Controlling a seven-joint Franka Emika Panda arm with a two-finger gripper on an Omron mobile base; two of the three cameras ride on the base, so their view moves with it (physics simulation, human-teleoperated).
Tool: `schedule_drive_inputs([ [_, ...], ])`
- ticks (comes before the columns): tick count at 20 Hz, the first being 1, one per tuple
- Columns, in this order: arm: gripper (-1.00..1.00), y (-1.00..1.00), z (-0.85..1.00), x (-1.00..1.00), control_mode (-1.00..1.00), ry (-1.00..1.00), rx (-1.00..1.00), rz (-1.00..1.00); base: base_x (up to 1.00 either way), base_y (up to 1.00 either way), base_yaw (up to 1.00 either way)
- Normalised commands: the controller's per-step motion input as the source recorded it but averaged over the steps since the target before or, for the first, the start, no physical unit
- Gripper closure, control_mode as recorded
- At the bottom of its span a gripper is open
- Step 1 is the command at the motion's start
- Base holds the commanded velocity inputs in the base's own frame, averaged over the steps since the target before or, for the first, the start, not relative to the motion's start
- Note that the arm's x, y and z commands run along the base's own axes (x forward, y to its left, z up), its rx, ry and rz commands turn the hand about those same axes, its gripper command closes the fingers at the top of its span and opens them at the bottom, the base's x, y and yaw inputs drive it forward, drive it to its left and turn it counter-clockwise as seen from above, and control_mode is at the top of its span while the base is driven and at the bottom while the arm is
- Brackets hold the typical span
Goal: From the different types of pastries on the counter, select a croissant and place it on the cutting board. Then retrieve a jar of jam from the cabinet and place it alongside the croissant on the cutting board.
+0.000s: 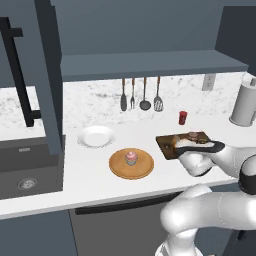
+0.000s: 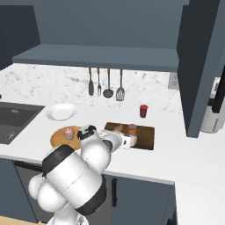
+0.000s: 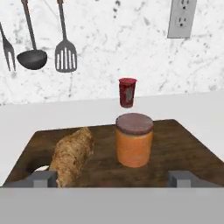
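White marble counter (image 1: 90, 165), dark cutting board (image 3: 183, 148) on it. On the board: croissant (image 3: 72, 155) lying at left, jar of jam (image 3: 134, 140) upright just beside it, apart. Jar probably rigid, smooth, moderately heavy; best gripped across the body below the lid. Croissant likely light, flaky, crushable. Gripper (image 3: 113, 178) spread wide before the jar, empty, touching nothing.

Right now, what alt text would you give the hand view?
An orange jar of jam stands upright on a dark cutting board, with a croissant lying apart to its left. The open gripper faces the jar; behind, a small red jar and hanging utensils line the marble backsplash.
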Motion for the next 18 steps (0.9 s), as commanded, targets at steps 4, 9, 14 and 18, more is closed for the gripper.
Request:
schedule_drive_inputs([
  [4,-1.0,0.17,0.54,-0.57,-1.0,0.63,0.0,0.0,0.0,0.0,0.0],
  [9,-1.0,0.02,0.61,-0.72,-1.0,0.34,0.03,0.08,0.0,0.0,0.0],
  [14,-1.0,0.0,0.77,-0.84,-1.0,0.05,0.03,0.24,0.0,0.0,0.0],
  [18,-1.0,0.0,0.96,-0.87,-1.0,0.0,0.11,0.35,0.0,0.0,0.0],
])
